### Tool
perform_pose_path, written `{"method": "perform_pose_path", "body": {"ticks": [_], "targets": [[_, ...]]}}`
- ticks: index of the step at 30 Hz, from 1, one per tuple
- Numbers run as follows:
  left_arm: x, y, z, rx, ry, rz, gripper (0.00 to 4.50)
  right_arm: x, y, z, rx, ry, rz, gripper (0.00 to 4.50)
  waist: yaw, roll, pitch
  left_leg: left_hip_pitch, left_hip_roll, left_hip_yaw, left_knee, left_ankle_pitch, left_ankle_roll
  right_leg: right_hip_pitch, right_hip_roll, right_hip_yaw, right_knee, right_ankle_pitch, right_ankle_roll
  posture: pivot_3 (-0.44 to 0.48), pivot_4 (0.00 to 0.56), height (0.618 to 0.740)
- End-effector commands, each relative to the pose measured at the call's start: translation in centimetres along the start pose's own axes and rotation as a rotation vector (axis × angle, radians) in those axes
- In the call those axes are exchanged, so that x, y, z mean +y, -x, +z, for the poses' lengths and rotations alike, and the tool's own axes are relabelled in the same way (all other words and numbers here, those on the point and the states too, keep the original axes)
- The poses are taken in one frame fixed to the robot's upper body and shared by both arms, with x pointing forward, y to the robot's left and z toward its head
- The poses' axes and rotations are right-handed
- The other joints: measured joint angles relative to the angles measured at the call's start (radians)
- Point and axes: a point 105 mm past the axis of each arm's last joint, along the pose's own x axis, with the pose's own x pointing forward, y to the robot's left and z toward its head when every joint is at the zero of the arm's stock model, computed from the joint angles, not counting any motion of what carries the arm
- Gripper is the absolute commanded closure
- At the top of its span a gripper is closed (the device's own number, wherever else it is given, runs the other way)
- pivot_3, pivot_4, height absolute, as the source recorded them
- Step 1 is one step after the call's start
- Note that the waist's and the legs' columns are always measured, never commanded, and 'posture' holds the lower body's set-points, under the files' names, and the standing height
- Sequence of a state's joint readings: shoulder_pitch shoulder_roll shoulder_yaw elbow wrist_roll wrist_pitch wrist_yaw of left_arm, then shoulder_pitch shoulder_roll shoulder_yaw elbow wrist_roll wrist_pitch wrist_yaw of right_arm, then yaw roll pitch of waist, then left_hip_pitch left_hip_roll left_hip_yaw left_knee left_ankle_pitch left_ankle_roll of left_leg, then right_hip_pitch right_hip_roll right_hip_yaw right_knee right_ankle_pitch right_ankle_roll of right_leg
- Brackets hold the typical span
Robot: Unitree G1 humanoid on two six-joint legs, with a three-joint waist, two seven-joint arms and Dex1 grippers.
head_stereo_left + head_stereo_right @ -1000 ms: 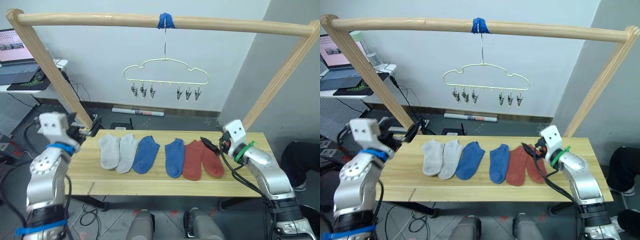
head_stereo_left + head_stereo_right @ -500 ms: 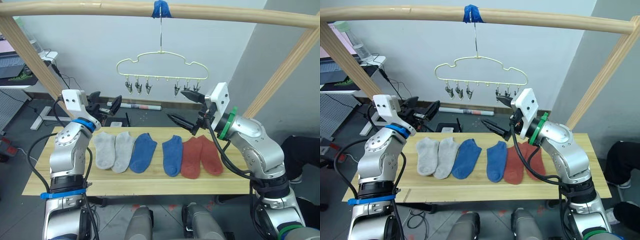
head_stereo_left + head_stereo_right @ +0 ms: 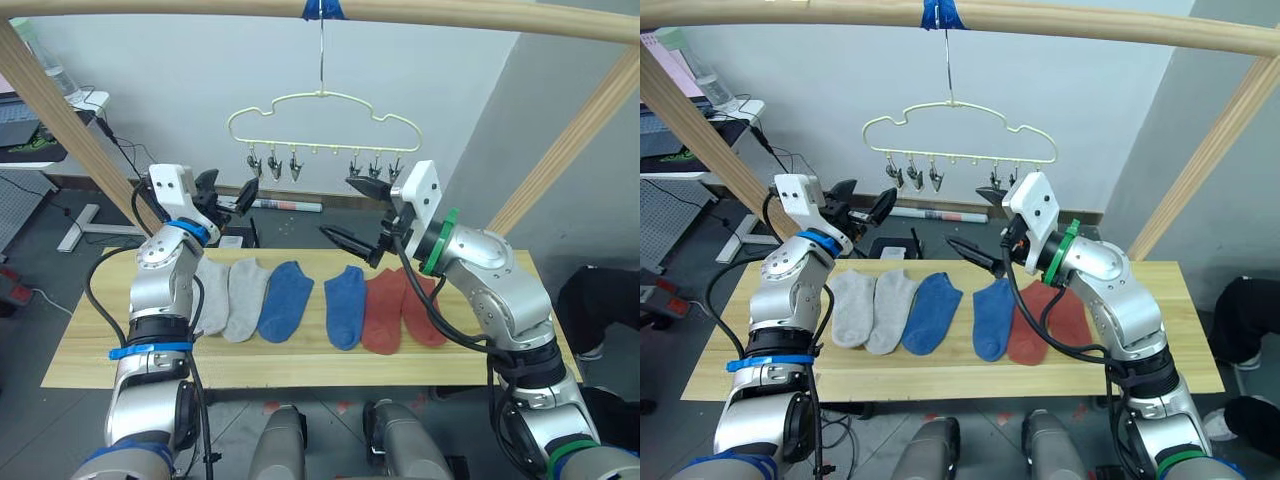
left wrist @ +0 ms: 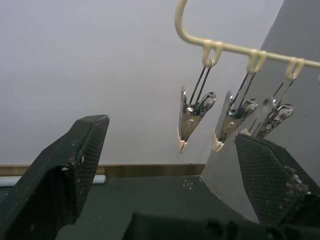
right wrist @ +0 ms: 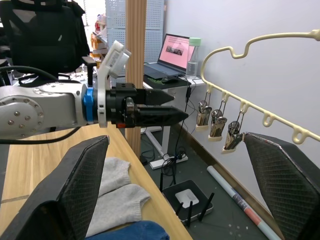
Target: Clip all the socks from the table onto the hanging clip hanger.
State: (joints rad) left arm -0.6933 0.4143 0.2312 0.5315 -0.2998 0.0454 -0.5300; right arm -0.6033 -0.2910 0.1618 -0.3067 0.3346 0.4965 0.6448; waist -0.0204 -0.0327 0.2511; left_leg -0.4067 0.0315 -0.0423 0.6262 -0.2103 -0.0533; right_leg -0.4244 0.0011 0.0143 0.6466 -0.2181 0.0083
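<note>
Since all six socks (image 3: 300, 300) lie flat on the surface (image 3: 90, 345), below both jaws, nothing's clipped yet. Left gripper (image 3: 228, 192) and right gripper (image 3: 352, 212): jaws spread, empty, raised near the bare clip hanger (image 3: 322, 130).

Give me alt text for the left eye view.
Both grippers, left and right, are raised open and empty beneath the clip hanger. Six socks lie in a row on the table: two grey, two blue, two rust-red.
</note>
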Motion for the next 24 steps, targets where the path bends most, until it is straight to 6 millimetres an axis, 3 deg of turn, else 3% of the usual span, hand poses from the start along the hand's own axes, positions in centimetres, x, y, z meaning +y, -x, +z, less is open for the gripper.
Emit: {"method": "perform_pose_path", "body": {"ticks": [1, 6, 24], "targets": [[-0.1, -1.0, 1.7, -0.066, -0.023, -0.011, 0.89, 0.2, -0.2, 1.6, -0.052, 0.036, 0.002, 0.00, -0.003, 0.000, 0.001, -0.001, 0.000, -0.001, 0.000, 0.000, 0.000, -0.001, 0.000, -0.001, 0.000, 0.000, 0.000, -0.037, 0.275, 0.740], [0.0, -1.8, 1.9, -0.072, -0.028, 0.001, 2.28, 0.3, -0.2, 1.7, -0.057, 0.037, -0.001, 0.00, -0.010, 0.000, 0.004, -0.005, 0.000, -0.002, 0.001, 0.000, 0.000, -0.003, 0.000, -0.001, 0.000, 0.000, 0.000, -0.043, 0.275, 0.740], [-0.5, -2.6, 3.1, -0.124, -0.028, -0.019, 2.28, 0.2, -0.8, 2.9, -0.092, 0.043, 0.001, 0.00, -0.011, 0.000, 0.004, -0.012, 0.000, -0.002, 0.002, 0.000, 0.000, -0.012, 0.000, -0.001, 0.002, 0.000, 0.000, -0.029, 0.259, 0.740]]}}
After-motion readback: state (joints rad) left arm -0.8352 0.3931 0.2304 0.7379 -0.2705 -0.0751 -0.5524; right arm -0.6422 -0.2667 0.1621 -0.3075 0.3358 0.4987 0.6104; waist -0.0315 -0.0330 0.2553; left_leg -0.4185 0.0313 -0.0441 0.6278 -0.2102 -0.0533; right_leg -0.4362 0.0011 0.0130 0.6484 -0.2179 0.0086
